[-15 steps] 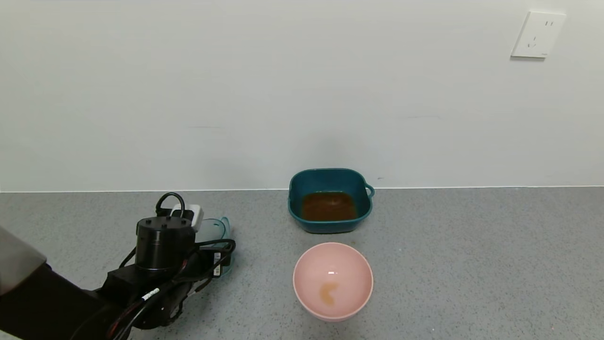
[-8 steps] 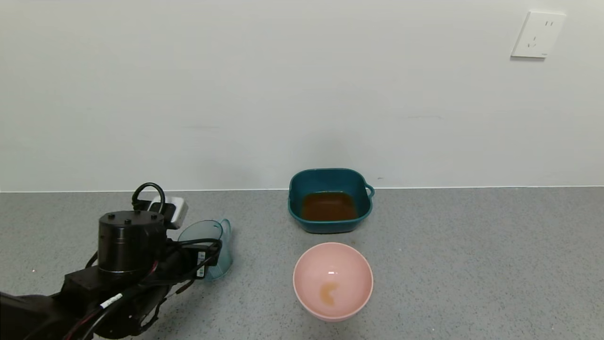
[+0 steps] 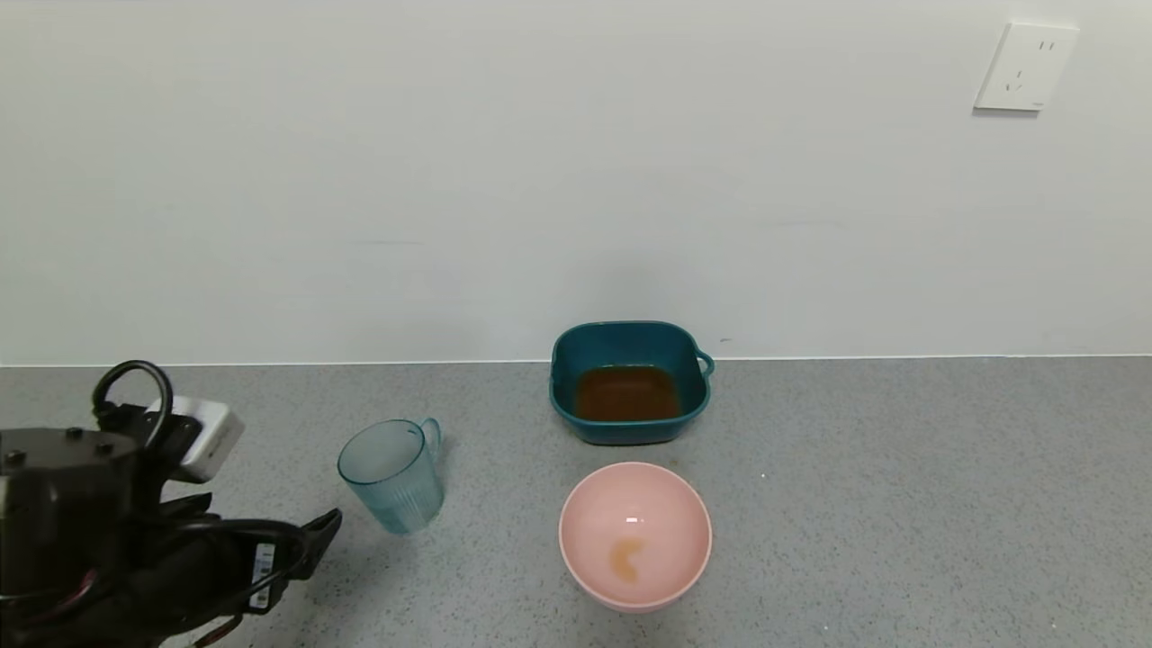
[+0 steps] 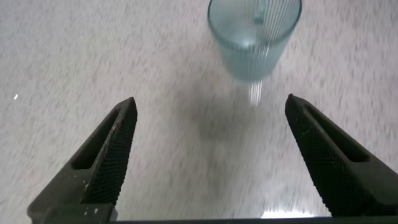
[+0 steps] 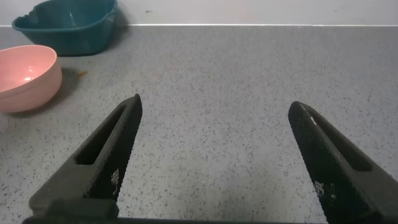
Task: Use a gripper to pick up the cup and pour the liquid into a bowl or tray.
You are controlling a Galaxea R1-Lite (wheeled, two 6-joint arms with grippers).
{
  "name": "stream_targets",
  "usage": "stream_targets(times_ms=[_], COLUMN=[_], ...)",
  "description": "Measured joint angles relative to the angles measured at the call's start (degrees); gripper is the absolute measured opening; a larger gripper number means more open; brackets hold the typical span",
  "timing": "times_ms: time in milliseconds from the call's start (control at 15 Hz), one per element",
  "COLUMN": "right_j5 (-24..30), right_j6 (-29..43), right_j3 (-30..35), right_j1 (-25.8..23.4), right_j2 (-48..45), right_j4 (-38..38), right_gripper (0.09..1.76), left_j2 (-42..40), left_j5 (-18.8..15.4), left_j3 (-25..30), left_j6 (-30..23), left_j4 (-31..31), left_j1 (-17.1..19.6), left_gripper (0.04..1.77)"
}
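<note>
The translucent blue-grey ribbed cup (image 3: 393, 475) stands upright and empty on the grey counter, its handle toward the right. It also shows in the left wrist view (image 4: 254, 32). The dark teal basin (image 3: 629, 382) holds amber-brown liquid (image 3: 626, 393). My left gripper (image 3: 315, 531) is open and empty at the lower left, a short way from the cup; in the left wrist view (image 4: 210, 109) the cup lies beyond the fingertips. My right gripper (image 5: 214, 106) is open and empty over bare counter, outside the head view.
A round pale pink bowl (image 3: 635, 535) with a small orange-brown stain sits in front of the basin; both show far off in the right wrist view, bowl (image 5: 26, 78) and basin (image 5: 68, 26). A white wall with a socket (image 3: 1025, 67) bounds the counter's back.
My left arm has drawn back to the left, away from the cup. The cup, partly hidden behind the wrist before, now stands free and uncovered on the counter.
</note>
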Motion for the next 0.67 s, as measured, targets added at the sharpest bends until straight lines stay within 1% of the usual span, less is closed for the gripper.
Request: stream_targets(times_ms=[133,267,667], right_j5=[-0.05,-0.02,-0.05], right_j6=[0.0,0.0,0.0], right_j3=[0.0,0.0,0.0], right_j1=[0.0,0.0,0.0], right_j2=[0.0,0.0,0.0], right_j4=[-0.02,0.0,-0.02], right_gripper=[1.71,1.71,1.71], left_j2=[-6.5,-12.51,-28.5], left_j5=[-0.22,-0.26,-0.2], left_j3=[-0.33,-0.57,0.02], left_j6=[0.0,-0.11,-0.41], left_j4=[8.34,15.04,28.68], left_j1=[-0.11,-0.13,-0.05], left_gripper=[1.7,1.7,1.71])
